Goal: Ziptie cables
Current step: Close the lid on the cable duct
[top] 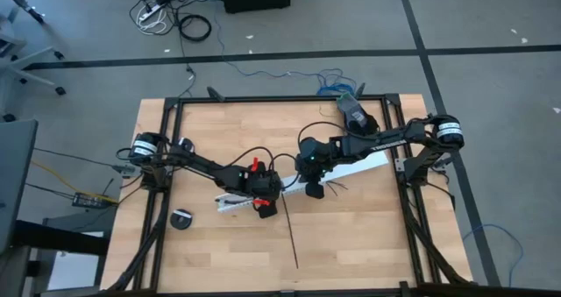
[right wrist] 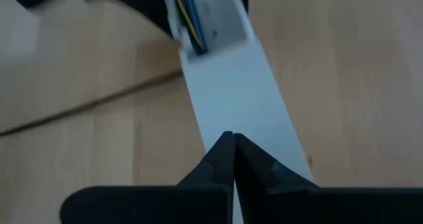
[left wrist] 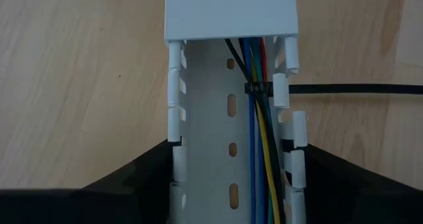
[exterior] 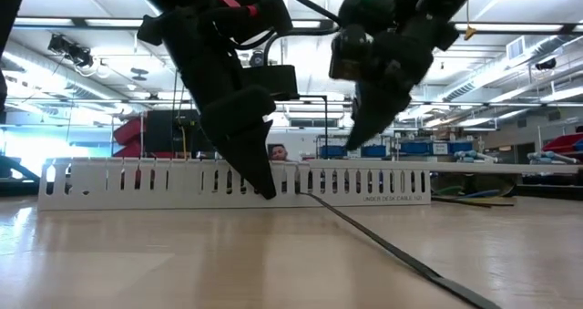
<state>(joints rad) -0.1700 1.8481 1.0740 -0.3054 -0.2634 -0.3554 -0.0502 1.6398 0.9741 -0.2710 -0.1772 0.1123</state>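
On the wooden bench (top: pixel 351 236), a long white slotted channel (top: pixel 351 167) is laid slantwise across the middle, part of it closed by a white cover (right wrist: pixel 238 92). Over the channel's uncovered end, the left gripper (top: pixel 265 201) is held low with its 2 fingers (left wrist: pixel 125 184) spread apart, 1 on each side of the channel walls, and the channel is clamped between them. Above the covered part, the right gripper (right wrist: pixel 232 159) is seen with its fingers pressed together and nothing held. Inside the open channel, the cables (left wrist: pixel 259 151) are run lengthwise in blue, yellow, green, red and black, passing under the cover. The ziptie (left wrist: pixel 357 88) is looped around the cables just short of the cover's edge, and its long black tail (top: pixel 287 236) is stretched out through a slot and across the bench. A small dark round object (top: pixel 182 219) is seen near the left arm.
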